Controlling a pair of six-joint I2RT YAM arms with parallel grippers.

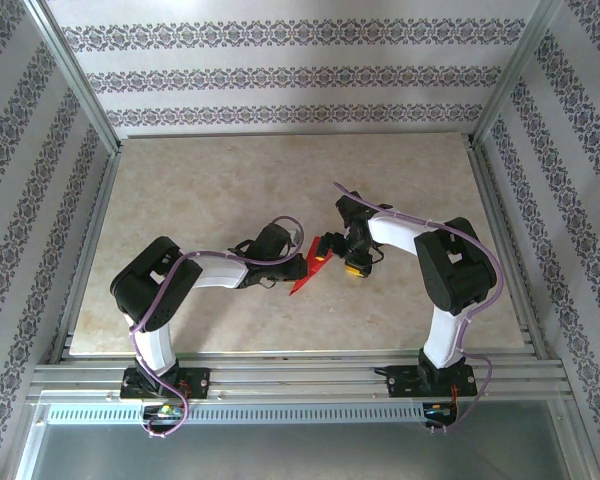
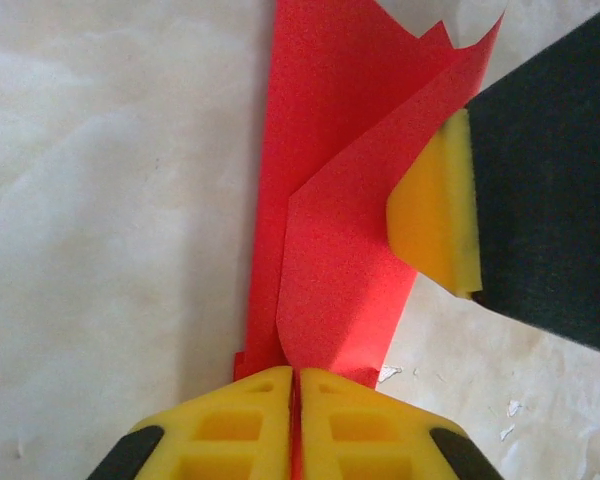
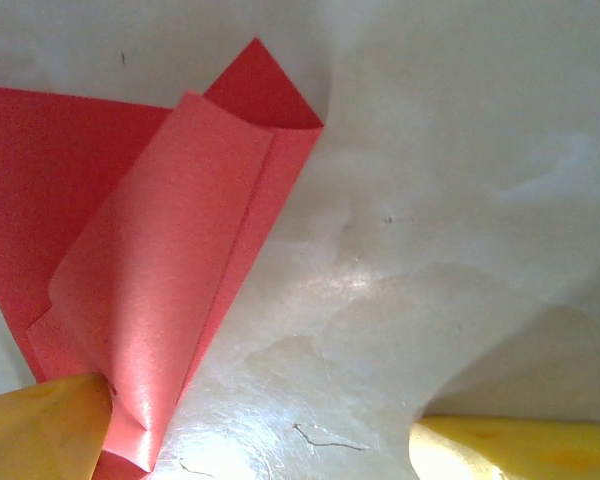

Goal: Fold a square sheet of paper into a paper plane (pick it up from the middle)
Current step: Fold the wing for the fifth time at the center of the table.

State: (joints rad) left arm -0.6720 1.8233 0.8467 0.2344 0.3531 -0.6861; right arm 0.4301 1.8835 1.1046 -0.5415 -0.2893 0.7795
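Observation:
The red sheet of paper point(image 1: 306, 270) is folded into a narrow, layered, pointed shape at the middle of the table. My left gripper point(image 2: 296, 385) is shut on its middle, and the paper point(image 2: 325, 200) stretches away from the jaws with one flap lifting off to the right. My right gripper point(image 1: 345, 256) stands open just right of the paper. One of its yellow pads point(image 2: 435, 215) touches that raised flap. In the right wrist view the curled flap of the paper point(image 3: 150, 260) rests against the left fingertip point(image 3: 40, 430), and the other fingertip point(image 3: 520, 450) is far off over bare table.
The beige marbled table top point(image 1: 230, 190) is ringed by aluminium rails point(image 1: 300, 378) at the front and sides. Patterned walls point(image 1: 300, 70) close the back and both sides. Both arm bases sit at the near edge.

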